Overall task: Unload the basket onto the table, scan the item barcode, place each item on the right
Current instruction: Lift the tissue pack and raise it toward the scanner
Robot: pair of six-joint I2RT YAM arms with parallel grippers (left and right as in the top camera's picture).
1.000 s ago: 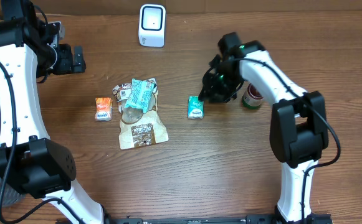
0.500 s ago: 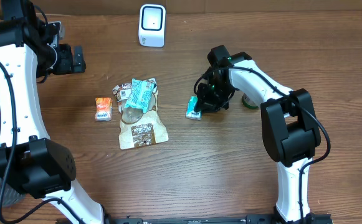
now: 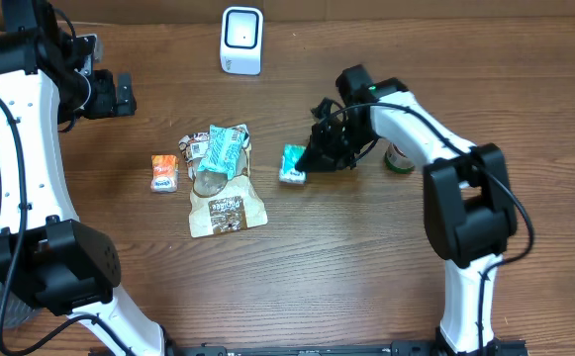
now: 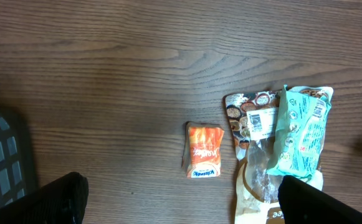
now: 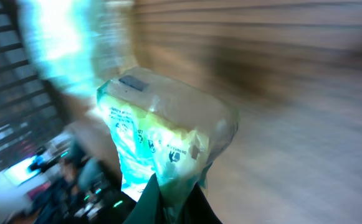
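- The right gripper (image 3: 312,158) is pinched tight on one end of the green tissue pack (image 3: 292,164), mid-table, just right of the snack bags (image 3: 223,178).
- The white scanner (image 3: 241,40) stands well apart at the far edge.
- The left gripper (image 3: 127,94) hangs with jaws spread wide, holding nothing.

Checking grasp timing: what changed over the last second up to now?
The right gripper shut on the teal pack and has carried it left, toward the snack bags. The left gripper stayed open and parked. The scanner, orange pack, snack bags and green can did not move.
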